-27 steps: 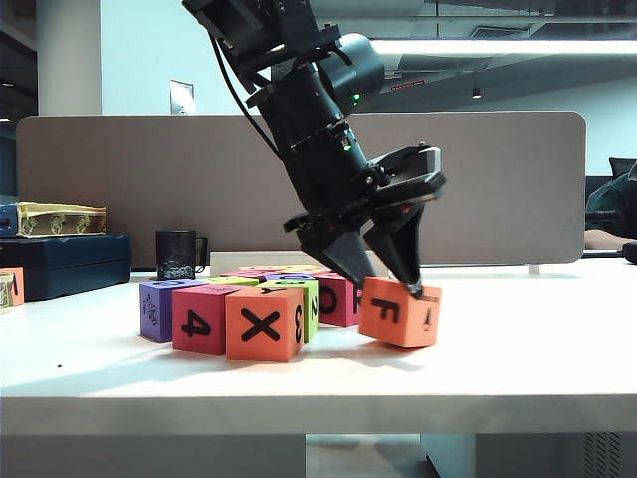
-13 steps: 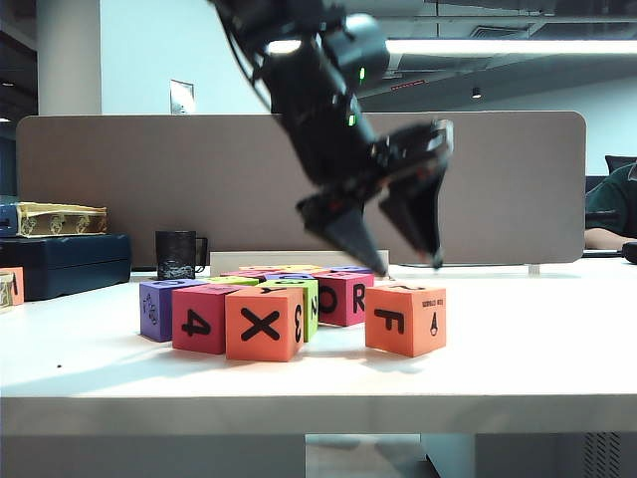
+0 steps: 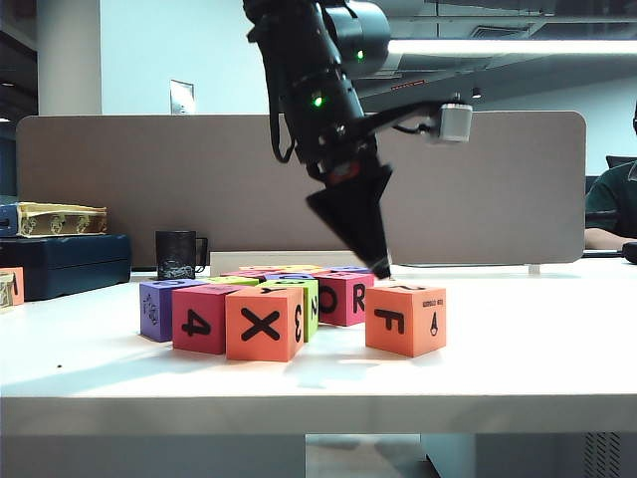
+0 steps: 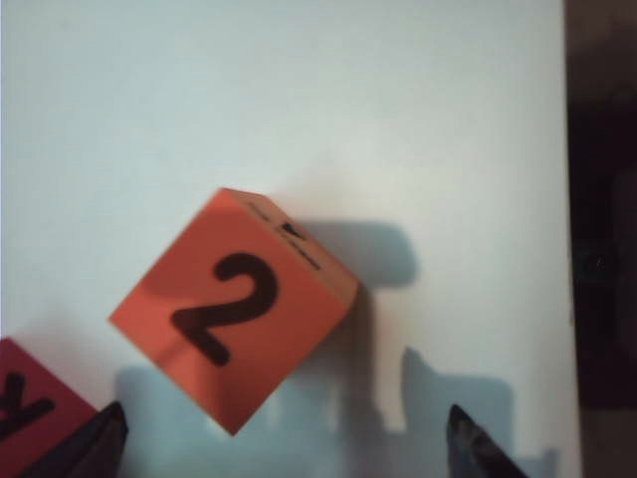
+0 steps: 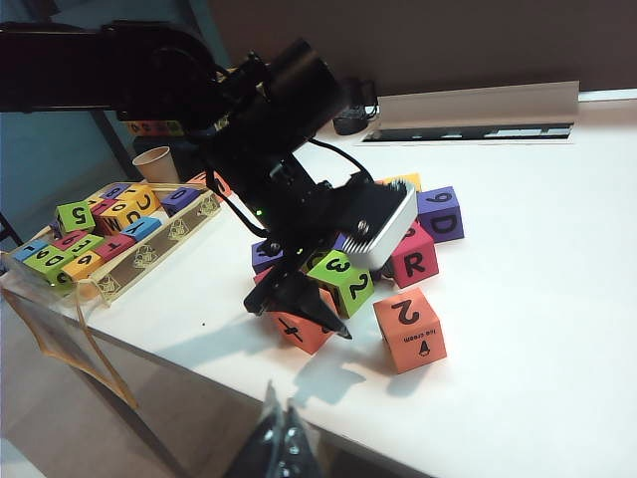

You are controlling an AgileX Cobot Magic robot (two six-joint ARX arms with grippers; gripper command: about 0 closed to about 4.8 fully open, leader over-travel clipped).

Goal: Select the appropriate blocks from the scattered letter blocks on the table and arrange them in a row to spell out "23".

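table [image 3: 518,368] is white with a brown partition [image 3: 119,189] behind, left gripper [image 3: 370,261] spread wide and empty above the orange 2 block [image 4: 235,311], right gripper [image 5: 283,436] looks closed at the table's edge

Exterior view: low, near worktop [image 3: 518,349] height, facing the block cluster side-on. Left wrist view: close, looking straight down on the orange "2" block [image 4: 234,309]. Right wrist view: higher, farther back, angled down. All three share that orange block [image 5: 409,330] [image 3: 405,319].
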